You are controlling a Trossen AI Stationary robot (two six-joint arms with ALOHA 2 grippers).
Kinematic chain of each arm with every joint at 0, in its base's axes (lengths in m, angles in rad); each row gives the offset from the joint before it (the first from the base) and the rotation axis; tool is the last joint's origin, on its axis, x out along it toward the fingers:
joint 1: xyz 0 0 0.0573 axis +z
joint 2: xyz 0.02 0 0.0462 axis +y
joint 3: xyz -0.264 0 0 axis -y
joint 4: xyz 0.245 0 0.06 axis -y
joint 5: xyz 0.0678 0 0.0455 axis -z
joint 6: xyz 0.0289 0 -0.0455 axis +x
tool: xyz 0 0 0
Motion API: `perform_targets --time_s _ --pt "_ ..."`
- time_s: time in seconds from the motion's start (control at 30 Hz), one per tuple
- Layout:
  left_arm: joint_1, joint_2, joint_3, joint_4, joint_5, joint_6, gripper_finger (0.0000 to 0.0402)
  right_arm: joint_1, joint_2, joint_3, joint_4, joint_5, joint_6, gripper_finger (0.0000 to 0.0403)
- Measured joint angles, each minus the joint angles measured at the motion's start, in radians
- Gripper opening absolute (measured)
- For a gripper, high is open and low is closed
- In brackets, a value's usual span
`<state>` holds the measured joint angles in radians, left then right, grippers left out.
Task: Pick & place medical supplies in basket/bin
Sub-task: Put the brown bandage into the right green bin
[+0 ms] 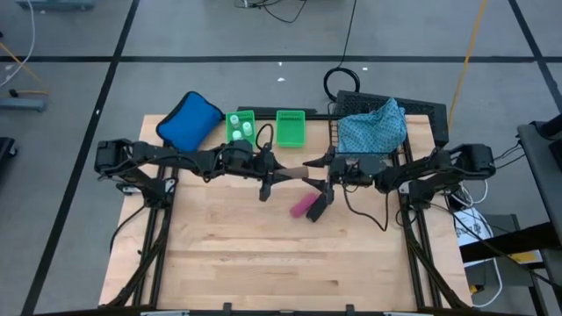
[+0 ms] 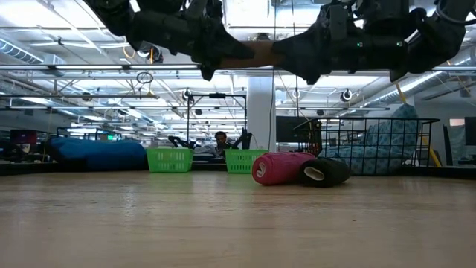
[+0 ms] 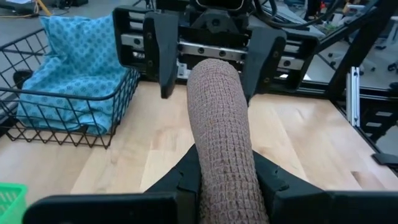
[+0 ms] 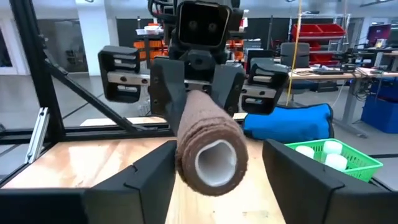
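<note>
Brown roll (image 3: 225,130) hides left gripper (image 3: 227,186) fingertips; right gripper (image 4: 211,180) spread.

Black roll (image 1: 318,209) half under right arm; three bottles (image 1: 242,132) to count.

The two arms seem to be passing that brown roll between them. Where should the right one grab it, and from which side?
Best on the free end of the brown roll, the half sticking out past the left gripper, which is shut on the other end. The roll is held level above the table, pointing at the right gripper, whose open fingers flank that end. So come straight along its length and close across the round sides.
</note>
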<state>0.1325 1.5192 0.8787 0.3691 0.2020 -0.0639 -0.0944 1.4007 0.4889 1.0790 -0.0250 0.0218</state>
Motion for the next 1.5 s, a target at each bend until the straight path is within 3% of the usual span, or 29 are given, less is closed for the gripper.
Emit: perform_targets --time_s 0.2,0.43,0.47,0.67,0.87,1.07,1.23,1.5 --pt "-0.008 0.0 0.0 0.0 -0.006 -0.001 0.0072 0.0 0.005 0.0 0.005 -0.005 -0.017 0.0167" --pt "-0.011 -0.001 0.0 -0.001 -0.041 -0.01 0.0072 0.0 0.005 -0.002 0.021 -0.004 -0.055 0.0032" --pt "-0.011 -0.001 0.0 -0.001 -0.048 -0.019 0.0072 0.0 0.005 -0.002 0.021 -0.004 -0.065 0.0027" --pt "-0.011 -0.017 0.013 -0.115 -0.047 -0.097 0.0072 0.0 0.006 -0.002 0.0 -0.005 -0.063 0.0027" --pt "-0.04 -0.032 0.212 -0.522 -0.135 -0.102 0.0086 0.0 0.006 0.002 -0.019 -0.005 -0.08 0.0027" --pt "-0.07 -0.018 0.433 -0.869 -0.195 -0.053 0.0175 0.0 0.002 -0.002 -0.036 -0.005 -0.088 0.0027" --pt "-0.078 -0.02 0.576 -1.049 -0.21 -0.015 0.0249 -0.001 0.002 -0.004 -0.046 -0.003 -0.088 0.0027" --pt "-0.045 0.128 0.845 -1.369 -0.198 -0.02 0.03 -0.001 0.004 -0.003 -0.06 -0.003 -0.088 0.0027"
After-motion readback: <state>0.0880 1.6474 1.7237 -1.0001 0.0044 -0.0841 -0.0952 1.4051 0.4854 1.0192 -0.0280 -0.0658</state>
